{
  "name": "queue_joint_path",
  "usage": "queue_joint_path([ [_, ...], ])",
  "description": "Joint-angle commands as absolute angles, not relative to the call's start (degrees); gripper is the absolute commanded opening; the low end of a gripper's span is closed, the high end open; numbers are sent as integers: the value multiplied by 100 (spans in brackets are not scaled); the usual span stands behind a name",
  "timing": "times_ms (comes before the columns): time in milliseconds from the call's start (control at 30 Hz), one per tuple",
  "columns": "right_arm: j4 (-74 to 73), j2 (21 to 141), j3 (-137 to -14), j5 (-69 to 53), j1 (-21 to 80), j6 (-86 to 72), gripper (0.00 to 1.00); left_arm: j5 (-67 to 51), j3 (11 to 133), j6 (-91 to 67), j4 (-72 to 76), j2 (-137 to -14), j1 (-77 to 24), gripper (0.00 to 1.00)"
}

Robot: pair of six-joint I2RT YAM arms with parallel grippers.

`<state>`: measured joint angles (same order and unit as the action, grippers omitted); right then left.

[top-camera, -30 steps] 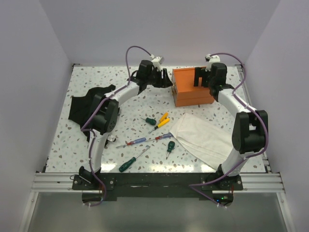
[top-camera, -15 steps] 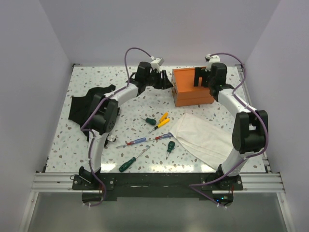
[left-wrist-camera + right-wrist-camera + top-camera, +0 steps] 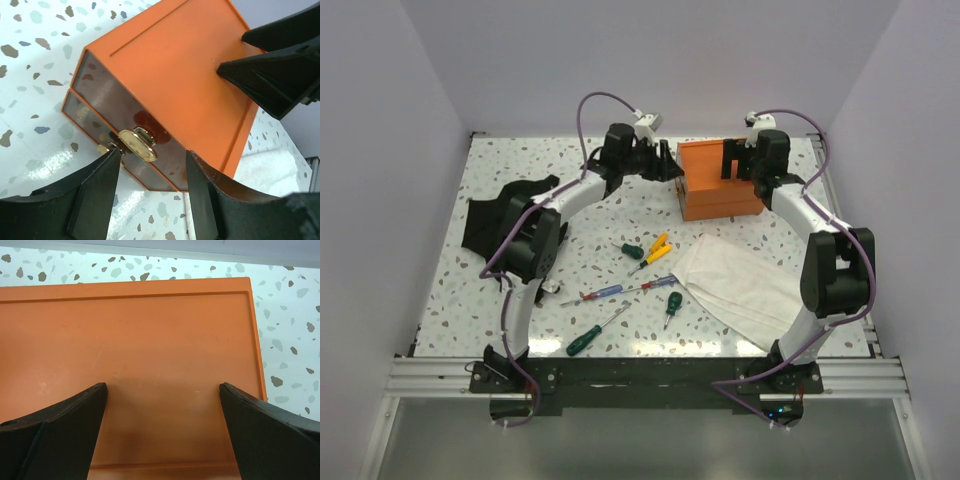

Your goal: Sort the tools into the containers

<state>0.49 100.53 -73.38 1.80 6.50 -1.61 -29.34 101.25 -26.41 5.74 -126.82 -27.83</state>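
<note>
The orange box [image 3: 715,183] stands at the back of the table, right of centre. In the left wrist view its two grey drawers [image 3: 117,112] face my left gripper [image 3: 152,167], each with a gold handle [image 3: 137,144]. The left gripper is open, and the upper handle sits just ahead of its left finger. In the top view the left gripper [image 3: 670,166] is at the box's left face. My right gripper [image 3: 734,160] is open over the box's top [image 3: 150,340], holding nothing. Several screwdrivers lie mid-table: yellow [image 3: 653,251], red-blue [image 3: 610,291], green [image 3: 590,338].
A white cloth [image 3: 740,285] lies in front of the box, on the right. A black fabric piece [image 3: 492,215] lies at the left. Two stubby green screwdrivers [image 3: 628,249] [image 3: 672,303] lie among the tools. Walls close off the back and both sides.
My left gripper has moved a little to the right, closer to the box's drawer face. The right arm and the tools have not moved.
</note>
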Motion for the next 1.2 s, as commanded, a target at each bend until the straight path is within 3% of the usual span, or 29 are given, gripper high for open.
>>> queue_joint_path([
  [0, -1345, 10538, -6979, -9, 677, -299, 98, -2435, 10204, -2663, 492, -12542, -2786, 60],
  [667, -1397, 10433, -6891, 70, 677, -255, 98, -1540, 10476, -2497, 19, -13078, -2918, 64],
  [867, -1336, 10362, -6820, 97, 677, -237, 98, -687, 10311, -2505, -1054, -12754, -2637, 60],
  [1167, -1433, 10292, -6882, 176, 668, -97, 98, -922, 9292, -2268, -1327, -11831, -1995, 60],
])
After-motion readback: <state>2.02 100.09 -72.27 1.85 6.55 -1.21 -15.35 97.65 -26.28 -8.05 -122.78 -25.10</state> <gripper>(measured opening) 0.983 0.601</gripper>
